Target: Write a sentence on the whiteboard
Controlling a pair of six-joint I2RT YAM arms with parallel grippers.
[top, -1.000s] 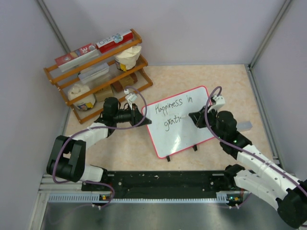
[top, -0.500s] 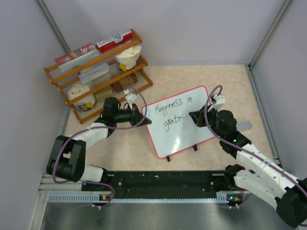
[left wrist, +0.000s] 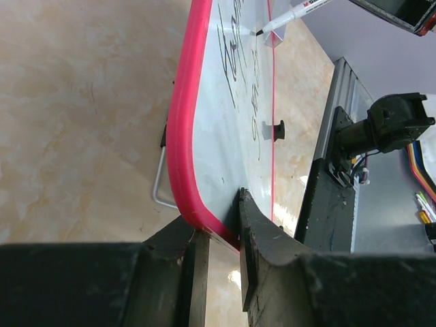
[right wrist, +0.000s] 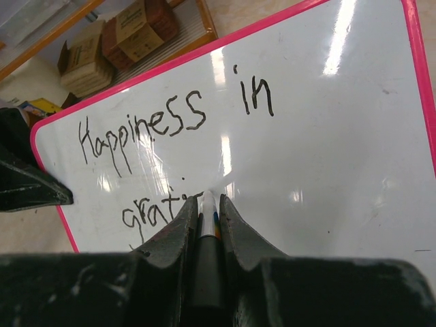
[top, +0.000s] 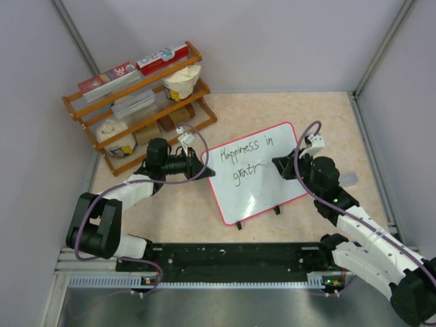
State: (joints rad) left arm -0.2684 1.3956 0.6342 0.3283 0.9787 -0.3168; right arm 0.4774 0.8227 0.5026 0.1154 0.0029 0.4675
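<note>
The whiteboard sits centre of the top view, propped at a tilt on the table. The left gripper has its jaws nearly together, pinching the red rim at the board's left edge (left wrist view shows the rim between the pads). The right gripper is clamped tight on the marker, whose tip is on the board at the end of the second line. The sentence reads "Happiness in" on top and "grat" plus a partial stroke below.

Judgement: the board is stiff and light with a slippery glossy face, and is likely to skid or tip under pen pressure. Hold it by the rim, not the face. The marker barrel is thin and slick, and its red print is too small to read. On the rack at upper left, the red box shows "30".
</note>
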